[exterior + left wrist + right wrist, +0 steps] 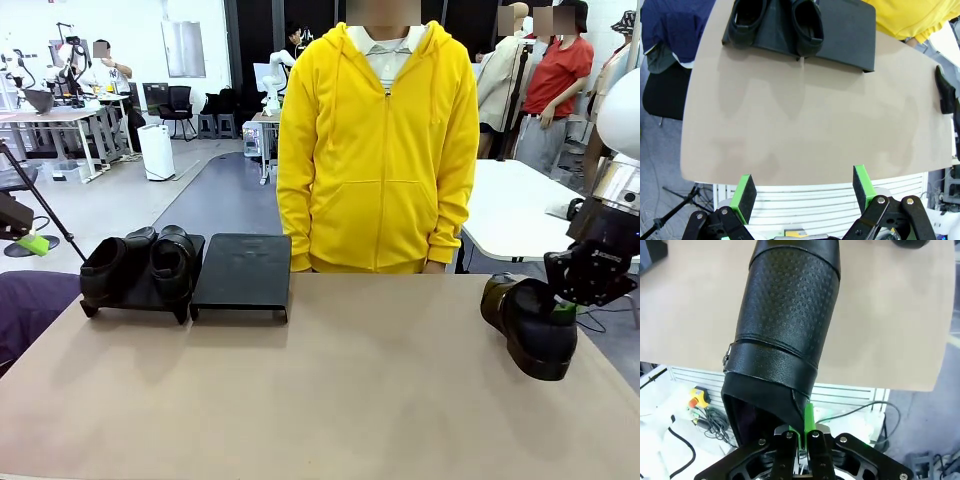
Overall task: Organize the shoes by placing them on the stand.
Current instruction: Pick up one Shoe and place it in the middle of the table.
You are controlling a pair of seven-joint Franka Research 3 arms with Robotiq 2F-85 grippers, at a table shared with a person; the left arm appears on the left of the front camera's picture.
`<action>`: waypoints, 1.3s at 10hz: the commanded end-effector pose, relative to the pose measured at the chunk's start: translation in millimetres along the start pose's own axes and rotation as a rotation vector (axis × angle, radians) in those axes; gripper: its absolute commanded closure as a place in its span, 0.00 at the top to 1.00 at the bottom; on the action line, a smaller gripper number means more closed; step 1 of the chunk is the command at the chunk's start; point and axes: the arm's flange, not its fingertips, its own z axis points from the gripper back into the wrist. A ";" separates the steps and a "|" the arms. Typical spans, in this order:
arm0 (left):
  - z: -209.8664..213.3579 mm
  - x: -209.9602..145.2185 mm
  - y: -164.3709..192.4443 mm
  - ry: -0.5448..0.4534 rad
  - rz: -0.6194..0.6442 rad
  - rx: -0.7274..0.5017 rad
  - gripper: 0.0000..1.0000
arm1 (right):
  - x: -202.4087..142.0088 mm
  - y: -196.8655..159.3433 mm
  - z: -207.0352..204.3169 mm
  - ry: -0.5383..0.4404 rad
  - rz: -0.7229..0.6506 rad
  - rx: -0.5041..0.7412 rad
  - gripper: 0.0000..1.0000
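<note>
Open tabletop (330, 380) between stand (240, 262) and shoe (530, 325)

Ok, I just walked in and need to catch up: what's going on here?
The right hand is shut on the rim of one shoe, holding it tilted by the right edge of the table. Two shoes already sit on the stand's left platform; the right platform has none. The left hand hangs open above the table's near edge. A person in a yellow hoodie stands at the far side.
</note>
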 end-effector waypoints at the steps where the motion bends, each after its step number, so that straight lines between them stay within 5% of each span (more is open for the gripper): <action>1: 1.4 0.5 3.4 0.001 -0.013 0.004 1.00 | -2.2 3.8 9.5 -0.022 -0.016 -0.004 0.00; 2: 1.4 0.5 3.4 0.001 -0.013 0.004 1.00 | 0.0 0.0 0.0 0.000 0.000 0.000 0.00; 6: 1.4 0.5 3.4 0.001 -0.013 0.004 1.00 | -94.3 131.5 -66.3 -0.316 0.116 0.053 0.00; 10: 1.4 0.5 3.4 0.001 -0.013 0.004 1.00 | -101.3 246.5 -158.5 -0.309 0.181 0.080 0.00; 13: 1.4 0.5 3.4 0.001 -0.013 0.004 1.00 | -74.6 279.5 -212.4 -0.307 0.068 0.031 0.00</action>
